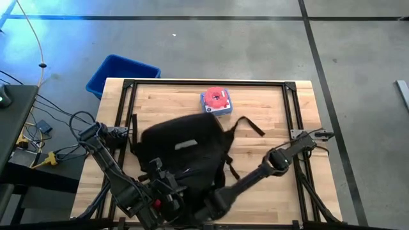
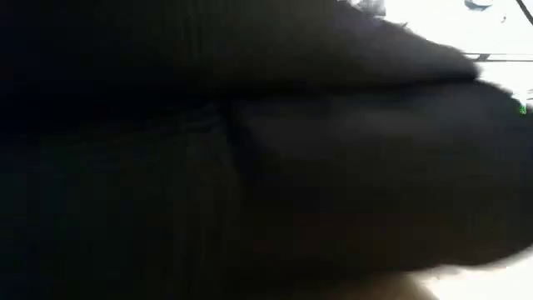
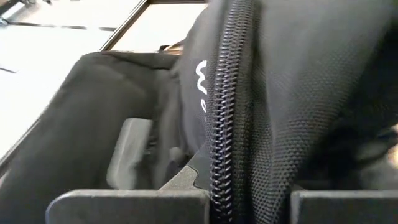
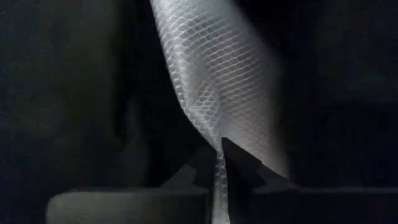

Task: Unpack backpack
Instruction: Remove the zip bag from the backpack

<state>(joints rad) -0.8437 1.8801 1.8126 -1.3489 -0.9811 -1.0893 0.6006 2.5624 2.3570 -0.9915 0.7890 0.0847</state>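
The black backpack [image 1: 182, 148] lies in the middle of the table, its white logo [image 3: 200, 84] facing the left wrist camera, and it fills the low view [image 2: 250, 167]. My left gripper [image 3: 239, 194] stands at the backpack's near side [image 1: 167, 185], shut on its zippered edge. My right gripper [image 4: 219, 163] reaches in from the table's right near the near edge [image 1: 216, 199], its fingers in the dark inside the backpack, shut on pale mesh fabric. Black straps [image 1: 250, 126] trail on the wood toward the right. My left gripper pinches the backpack's zippered opening edge [image 3: 222, 174] between its two fingers, which lie across the zipper line. The fabric rises away from the fingers in a raised fold. My right gripper pinches a pale mesh layer [image 4: 217, 134] inside the backpack between its fingertips [image 4: 239, 160]. The mesh stands up from the fingers in a drawn fold.
A red and blue round-topped item [image 1: 217, 100] sits on the table beyond the backpack, near the far edge. A blue plastic bin [image 1: 121, 73] stands on the floor off the table's far left corner. Bare wood [image 1: 275, 105] shows to the backpack's right.
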